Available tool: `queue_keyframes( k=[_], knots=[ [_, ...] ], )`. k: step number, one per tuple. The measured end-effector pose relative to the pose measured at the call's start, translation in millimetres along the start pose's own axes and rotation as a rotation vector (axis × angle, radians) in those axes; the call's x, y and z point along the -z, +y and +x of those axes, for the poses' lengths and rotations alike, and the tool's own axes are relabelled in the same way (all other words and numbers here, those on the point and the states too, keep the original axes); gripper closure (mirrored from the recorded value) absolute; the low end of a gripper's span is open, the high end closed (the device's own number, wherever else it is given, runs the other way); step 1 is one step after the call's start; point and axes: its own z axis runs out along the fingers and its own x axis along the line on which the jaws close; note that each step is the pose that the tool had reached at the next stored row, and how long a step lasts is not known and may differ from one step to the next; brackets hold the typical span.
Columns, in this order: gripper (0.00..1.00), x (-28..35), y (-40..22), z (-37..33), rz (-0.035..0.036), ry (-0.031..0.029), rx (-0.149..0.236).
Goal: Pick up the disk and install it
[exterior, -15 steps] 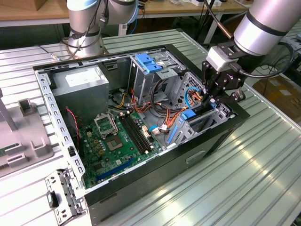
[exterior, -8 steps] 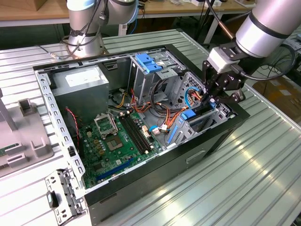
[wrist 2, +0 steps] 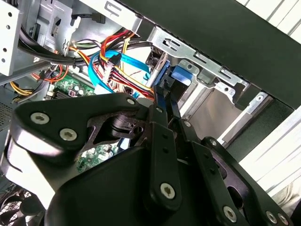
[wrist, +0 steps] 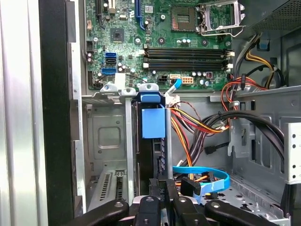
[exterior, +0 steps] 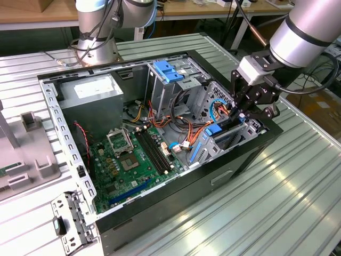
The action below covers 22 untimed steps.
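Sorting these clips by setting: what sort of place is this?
Likely a robotics lab or workshop bench: an open computer case lies on a ribbed metal table, a robot arm reaches into it, and wooden workbenches stand behind.

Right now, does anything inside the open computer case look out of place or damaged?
Nothing looks damaged. The gripper is at the drive bay with the disk standing on edge in its slot; cables lie loose beside it.

Cables (wrist: 197, 127) crowding bay (wrist: 108, 141)
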Motion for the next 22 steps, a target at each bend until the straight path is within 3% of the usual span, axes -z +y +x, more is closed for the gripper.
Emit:
queue_keyframes(
  k=[22],
  knots=[
    [0.83, -3.7, -0.3, 0.9, -0.0008, -0.0034, 0.004]
  ],
)
